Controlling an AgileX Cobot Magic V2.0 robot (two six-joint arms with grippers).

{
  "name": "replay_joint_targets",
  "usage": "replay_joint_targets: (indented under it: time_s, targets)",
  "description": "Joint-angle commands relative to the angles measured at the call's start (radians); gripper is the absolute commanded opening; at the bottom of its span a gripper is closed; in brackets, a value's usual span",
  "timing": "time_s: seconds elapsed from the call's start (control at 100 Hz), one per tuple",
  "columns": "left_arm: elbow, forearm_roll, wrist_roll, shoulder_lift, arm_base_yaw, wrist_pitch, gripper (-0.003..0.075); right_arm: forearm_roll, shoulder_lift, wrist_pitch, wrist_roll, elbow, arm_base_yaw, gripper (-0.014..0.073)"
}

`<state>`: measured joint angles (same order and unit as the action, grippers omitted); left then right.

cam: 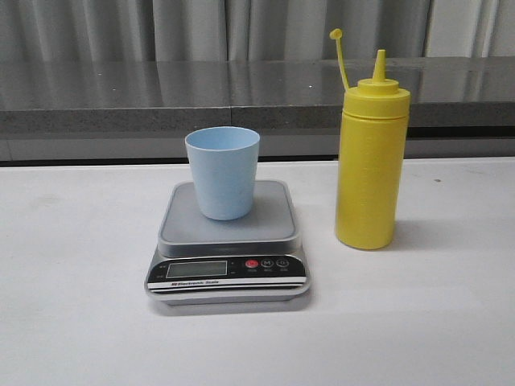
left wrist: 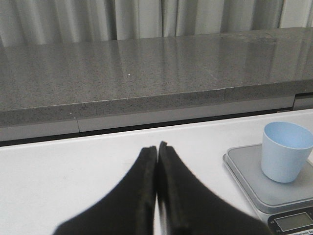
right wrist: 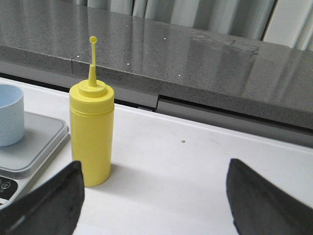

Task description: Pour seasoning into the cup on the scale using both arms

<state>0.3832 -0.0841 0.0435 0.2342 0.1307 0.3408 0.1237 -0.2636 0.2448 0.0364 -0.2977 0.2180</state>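
The pale blue cup (cam: 223, 171) stands upright on the grey scale (cam: 228, 245) in the middle of the white table. To its right stands the yellow seasoning bottle (cam: 370, 173), its small cap hanging off the nozzle on a tether. Neither arm shows in the front view. My left gripper (left wrist: 157, 147) is shut with nothing in it, above bare table to the left of the scale (left wrist: 274, 183) and cup (left wrist: 285, 151). My right gripper (right wrist: 155, 169) is wide open and empty, a short way back from the bottle (right wrist: 92, 134), which stands close to one finger.
A grey stone ledge (cam: 161, 96) runs along the back of the table, with pale curtains behind it. The white tabletop (cam: 72, 305) stretches to the left and right of the scale and bottle.
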Motion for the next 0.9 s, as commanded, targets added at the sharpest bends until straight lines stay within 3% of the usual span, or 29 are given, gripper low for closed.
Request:
replay_joint_targets:
  time_s: [0.0, 0.11, 0.3, 0.39, 0.89]
  targets:
    - [0.025, -0.004, -0.003, 0.008, -0.002, -0.079, -0.0018, 0.022, -0.005, -0.067, -0.013, -0.025, -0.007, 0.0557]
    - [0.025, -0.004, -0.003, 0.008, -0.002, -0.079, -0.0018, 0.023, -0.005, -0.067, -0.013, -0.025, -0.007, 0.0419]
    - [0.025, -0.004, -0.003, 0.008, -0.002, -0.079, -0.0018, 0.023, -0.005, -0.067, -0.013, -0.025, -0.007, 0.0017]
    - [0.025, -0.004, -0.003, 0.008, -0.002, -0.079, -0.0018, 0.023, -0.005, -0.070, -0.013, -0.025, -0.007, -0.0127]
    - [0.025, -0.004, -0.003, 0.008, -0.002, -0.079, -0.0018, 0.023, -0.005, -0.074, -0.013, -0.025, -0.007, -0.0120]
